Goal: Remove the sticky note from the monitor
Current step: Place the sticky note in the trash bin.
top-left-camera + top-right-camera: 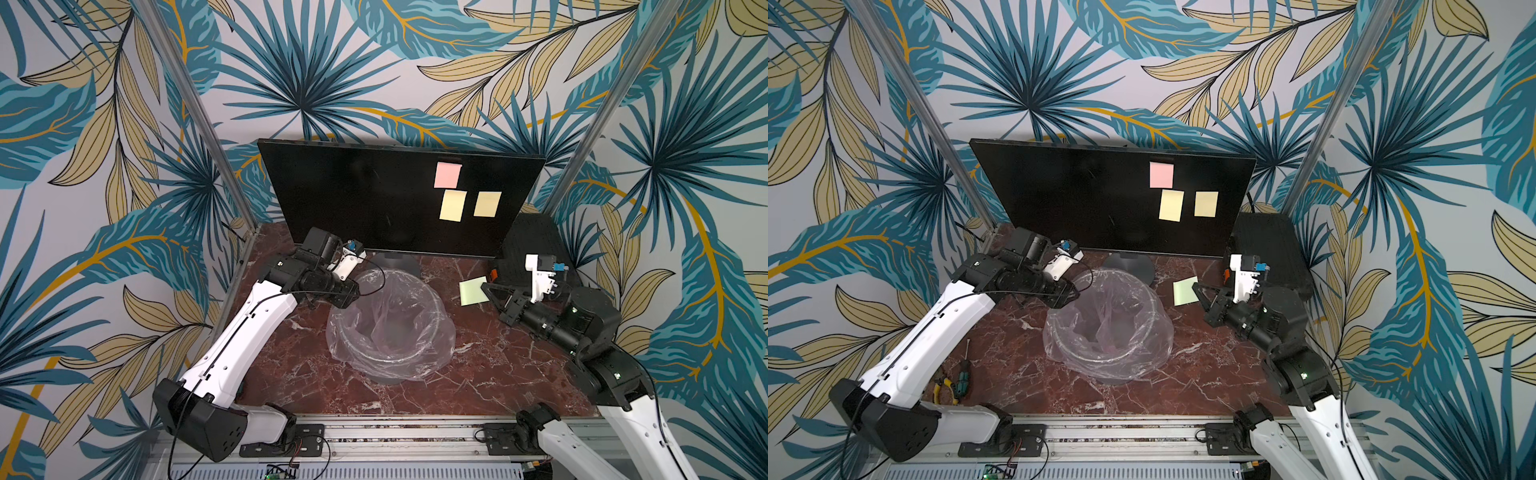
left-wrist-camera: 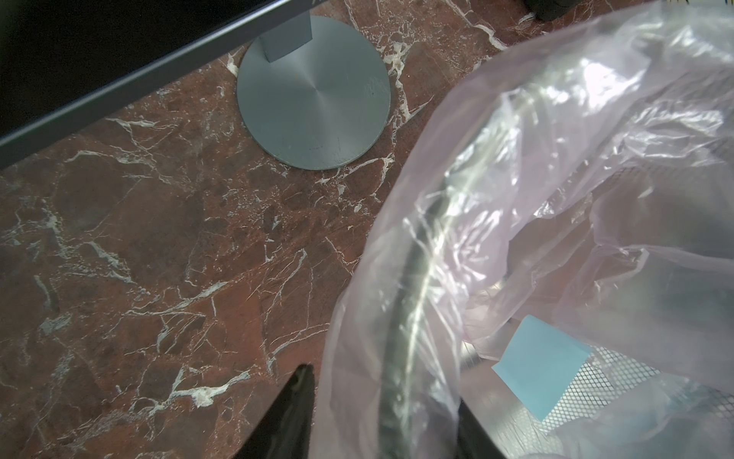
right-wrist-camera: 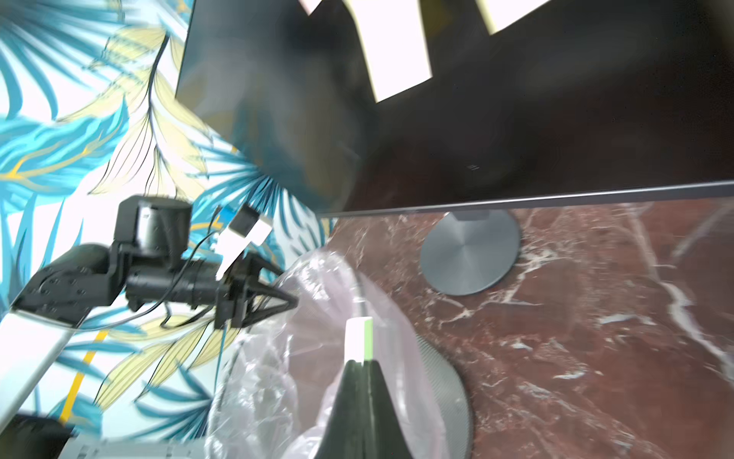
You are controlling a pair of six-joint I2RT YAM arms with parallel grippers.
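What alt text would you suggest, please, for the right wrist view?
The right gripper pinches a green sticky note edge-on, with the plastic-lined bin beyond it. Behind stands the monitor on its round grey base; the left gripper is around the bin's lined rim.

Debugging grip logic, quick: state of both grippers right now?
Left gripper: part open, around the bin's lined rim.
Right gripper: closed on a green sticky note.

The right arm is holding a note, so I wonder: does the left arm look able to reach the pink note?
Likely yes, once clear of the bin: the left fingers are around its lined rim now, but nothing blocks the pink note high on the monitor.
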